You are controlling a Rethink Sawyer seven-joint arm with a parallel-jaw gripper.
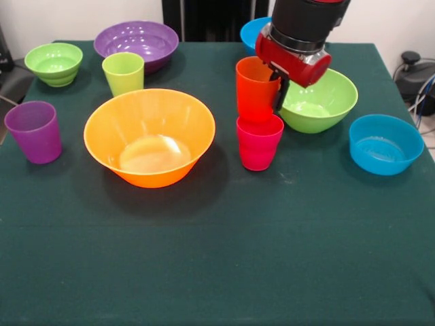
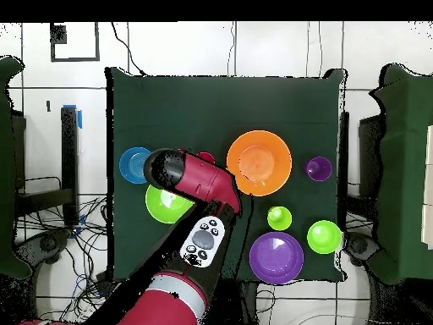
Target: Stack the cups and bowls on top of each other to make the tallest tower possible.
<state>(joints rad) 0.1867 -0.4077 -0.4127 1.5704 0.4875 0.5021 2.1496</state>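
Orange cup [image 1: 254,88] is held upright by gripper [image 1: 277,95], one finger seen vs. its right wall, just over mouth of red-pink cup [image 1: 258,141] directly below, axes approx. aligned; both beside large orange-yellow bowl [image 1: 149,136].

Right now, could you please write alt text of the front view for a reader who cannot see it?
A red and black robot gripper holds an orange cup just over the mouth of a red-pink cup on a dark green table. Around them stand a large orange bowl, a purple cup, a lime green cup, and green, blue and purple bowls.
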